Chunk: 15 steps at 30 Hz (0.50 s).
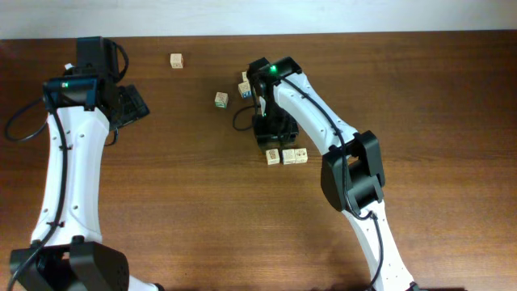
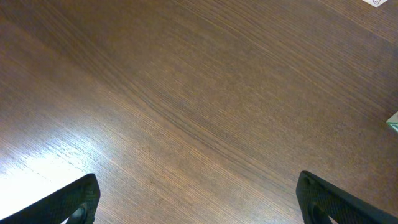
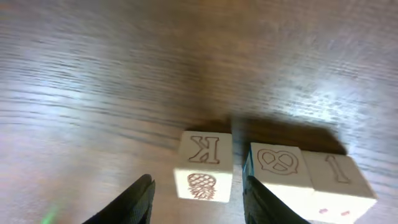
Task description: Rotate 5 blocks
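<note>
Three blocks lie in a row in front of my right gripper (image 1: 271,139): a K-and-pineapple block (image 3: 204,165), a pretzel block (image 3: 280,167) and a block marked "1" (image 3: 339,177). From above they show as one short row (image 1: 287,156). My right gripper (image 3: 199,202) is partly open above the K block. Its left finger stands clear of the block and its right finger (image 3: 264,202) is up above the blocks. Other blocks lie at the back (image 1: 177,61), mid-table (image 1: 221,99) and half hidden behind the right arm (image 1: 244,86). My left gripper (image 1: 129,103) (image 2: 199,205) is open over bare wood.
The brown wooden table (image 1: 420,89) runs to a pale edge at the back. In the left wrist view, a white block corner (image 2: 379,2) shows at the top right and a green-edged corner (image 2: 393,122) at the right border. The right arm (image 1: 323,121) crosses the middle of the table.
</note>
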Available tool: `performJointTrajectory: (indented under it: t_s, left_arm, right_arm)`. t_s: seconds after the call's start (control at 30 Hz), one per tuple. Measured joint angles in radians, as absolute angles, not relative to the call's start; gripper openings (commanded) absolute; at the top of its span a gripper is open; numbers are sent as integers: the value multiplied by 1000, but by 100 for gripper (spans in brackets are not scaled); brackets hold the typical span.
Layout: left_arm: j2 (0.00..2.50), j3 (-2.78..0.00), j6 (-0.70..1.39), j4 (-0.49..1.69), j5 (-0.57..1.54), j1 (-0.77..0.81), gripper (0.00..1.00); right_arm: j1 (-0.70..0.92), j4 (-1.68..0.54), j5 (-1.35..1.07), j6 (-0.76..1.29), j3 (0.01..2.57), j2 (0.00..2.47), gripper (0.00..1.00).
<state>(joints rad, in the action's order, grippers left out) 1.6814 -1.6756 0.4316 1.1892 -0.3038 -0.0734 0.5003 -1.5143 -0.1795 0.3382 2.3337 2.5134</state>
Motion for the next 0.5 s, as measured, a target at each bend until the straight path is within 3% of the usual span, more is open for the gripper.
performJointTrajectory:
  t_s: [0.07,0.13,0.5]
  left_arm:
    - [1681,-1676,432,1189,-304,-73,99]
    - [1681,-1676,432,1190,-304,-73,99]
    - [1681,-1676,432,1189,-304,-73,99]
  right_arm:
    - [500,-1528,-179,331,2410,2515,17]
    - [505,-1529,-168,326,2465,2515,6]
    - [595,-1408,-15,387,2286,2518,4]
